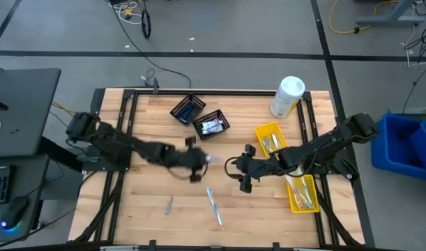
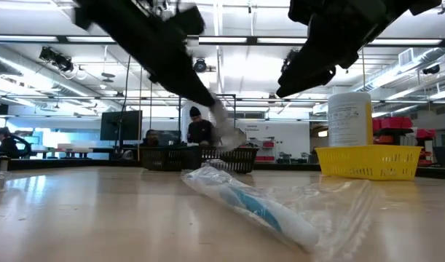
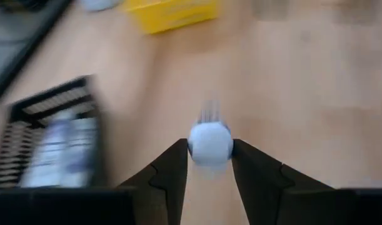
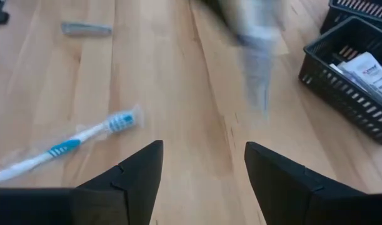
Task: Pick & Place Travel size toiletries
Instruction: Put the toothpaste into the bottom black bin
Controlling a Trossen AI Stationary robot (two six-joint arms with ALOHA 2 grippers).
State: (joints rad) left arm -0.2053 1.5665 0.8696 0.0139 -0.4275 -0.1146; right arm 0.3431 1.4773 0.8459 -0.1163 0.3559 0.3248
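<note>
My left gripper [image 3: 209, 164] is over the table's middle, near the black mesh baskets, and is shut on a small white mini tube [image 3: 210, 143], which also shows as a pale blur in the high view [image 1: 210, 160]. My right gripper [image 4: 203, 169] hangs open over bare wood right of centre [image 1: 245, 176], holding nothing. A blue-white toothbrush in a clear wrapper [image 1: 214, 205] [image 4: 65, 147] [image 2: 253, 205] lies flat near the table's near edge. A small silver piece [image 1: 169, 204] [image 4: 85, 28] lies to its left. My left gripper pinches the white mini tube between its two fingers [image 3: 172, 169]. Its wrist view shows the tube's rounded end [image 3: 210, 150] sitting between the fingertips. The tube is lifted clear of the table and, in the low view, slants down below the gripper [image 2: 226, 127].
Two black mesh baskets [image 1: 187, 109] [image 1: 211, 125] stand at the far middle, the nearer one holding white packets [image 4: 366, 65]. Two yellow bins [image 1: 271, 137] [image 1: 302, 193] sit on the right, and a white canister [image 1: 288, 96] lies at the far right. People show in the room behind.
</note>
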